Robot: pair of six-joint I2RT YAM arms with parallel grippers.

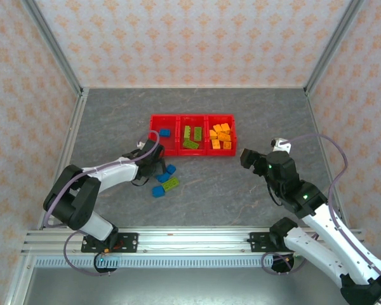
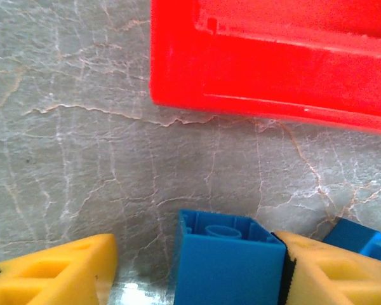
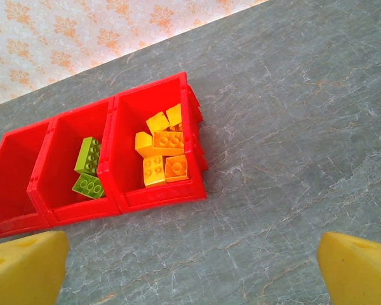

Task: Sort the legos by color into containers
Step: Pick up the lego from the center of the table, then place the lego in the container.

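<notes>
While left gripper [image 2: 197,262] straddles blue brick [image 2: 228,270], one finger [image 2: 330,273] touches it, other stands clear | brick on table, just before bins [image 1: 178,153], hollow underside exposed | bin row runs left-right | right gripper [image 3: 190,260] spread wide, empty

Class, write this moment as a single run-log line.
left gripper open around blue lego | right gripper open, empty | green lego loose before containers

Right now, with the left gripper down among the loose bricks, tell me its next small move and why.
Probably close the left gripper on the blue brick. The brick already sits between the yellow fingers, with one finger against its side and the other standing clear of it, so it is not yet gripped firmly enough to lift.
</notes>
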